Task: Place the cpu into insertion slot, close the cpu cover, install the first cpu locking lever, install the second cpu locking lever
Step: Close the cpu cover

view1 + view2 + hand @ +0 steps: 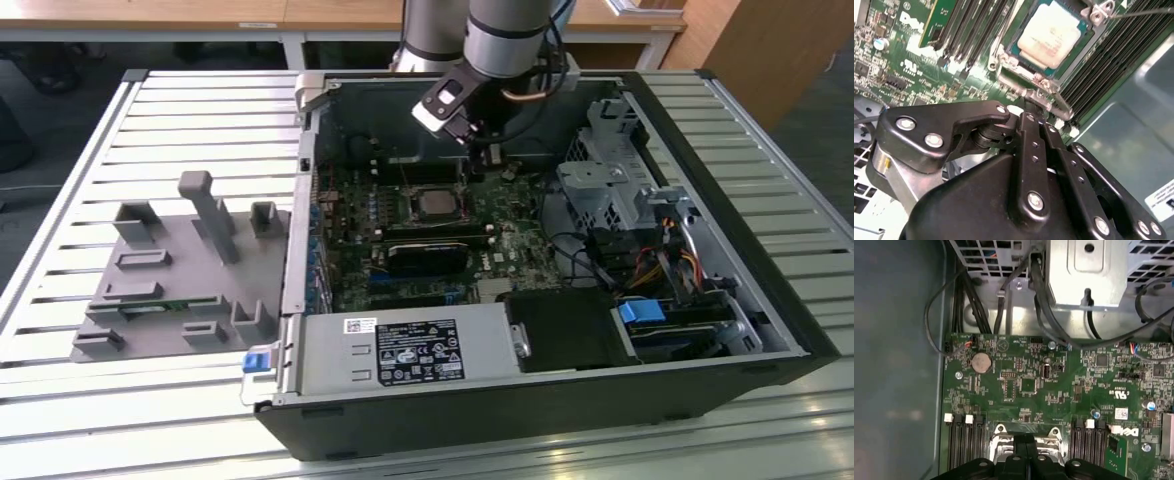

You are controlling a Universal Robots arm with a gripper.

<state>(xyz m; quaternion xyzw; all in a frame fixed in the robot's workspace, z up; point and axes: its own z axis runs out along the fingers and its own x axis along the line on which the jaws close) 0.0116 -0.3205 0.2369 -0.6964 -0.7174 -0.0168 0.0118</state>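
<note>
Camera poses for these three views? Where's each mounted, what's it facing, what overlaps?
Exterior view: off the arm, high, looking down into the open computer case; arm and gripper show.
First wrist view: on the wrist, facing the motherboard; gripper shows.
Second wrist view: on the wrist, looking past the gripper at the cpu.
Shared: both wrist views show the gripper at the cpu cover.

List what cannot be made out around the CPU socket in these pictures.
1. First wrist view: the gripper covers most of the insertion slot; the picture's edge cuts off the rest.
2. Second wrist view: the gripper hides the near edge of the cpu cover, so what it touches there cannot be told.
3. Exterior view: the cpu is too small to show whether the cover lies shut.
</note>
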